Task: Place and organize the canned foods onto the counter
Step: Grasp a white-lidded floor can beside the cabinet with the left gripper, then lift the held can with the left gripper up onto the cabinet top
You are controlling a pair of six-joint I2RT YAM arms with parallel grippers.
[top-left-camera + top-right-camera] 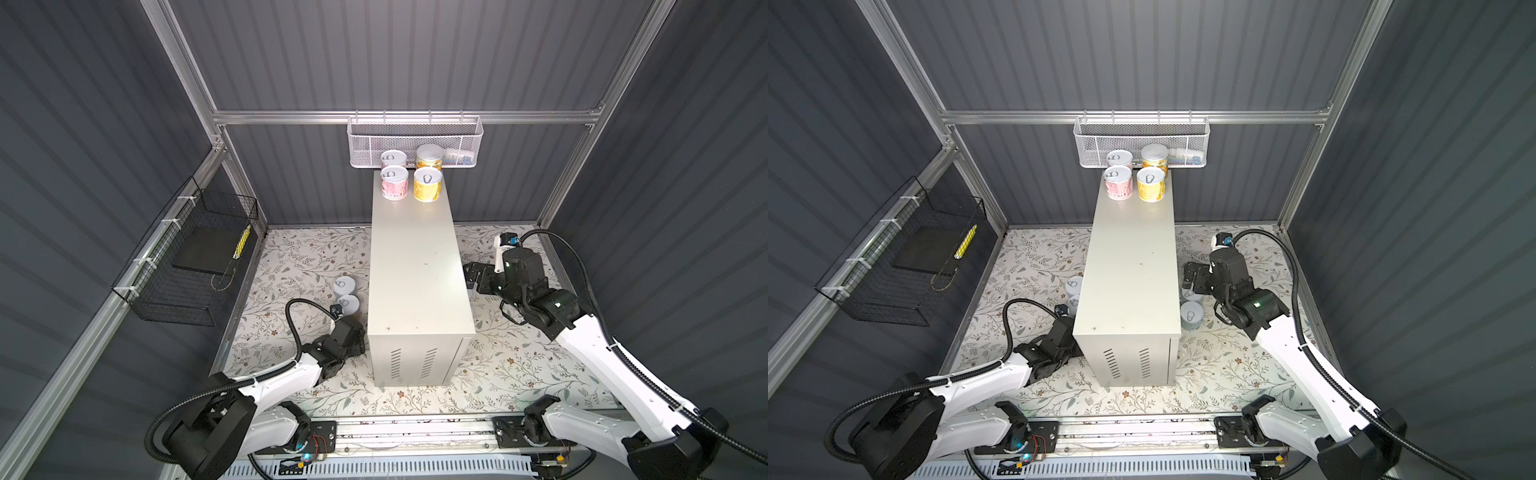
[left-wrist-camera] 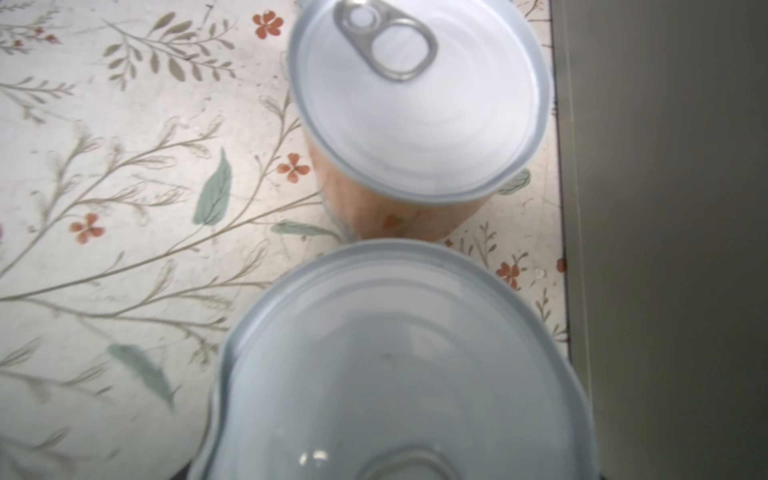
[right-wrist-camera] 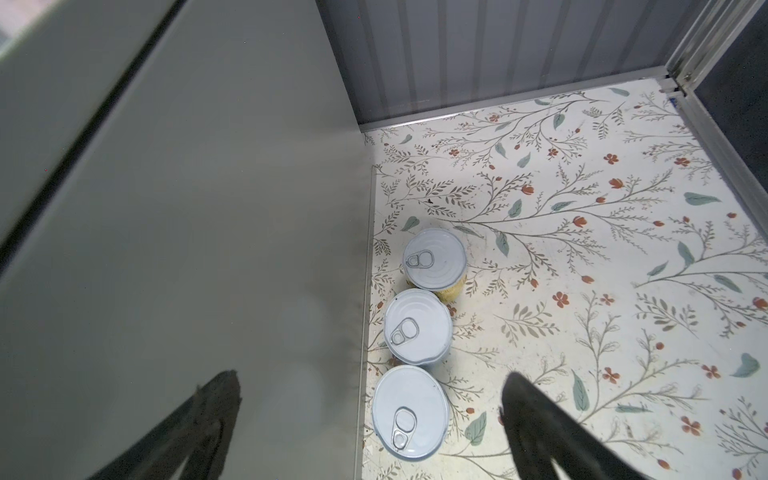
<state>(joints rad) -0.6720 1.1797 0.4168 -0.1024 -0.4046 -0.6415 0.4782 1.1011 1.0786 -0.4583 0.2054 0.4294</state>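
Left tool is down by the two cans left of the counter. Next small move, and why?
Probably lift the left tool, now closed on the nearer short can with the silvery pull-tab lid: that lid looms closest in the left wrist view, with the orange-labelled can just beyond and the cream-white metal box counter alongside. The grip is hidden.

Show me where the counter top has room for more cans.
Bare: the counter top from the four cans at its far end to the vented near end. Crowded: that far end by the mesh basket, and the floor beside both long sides, where loose cans stand.
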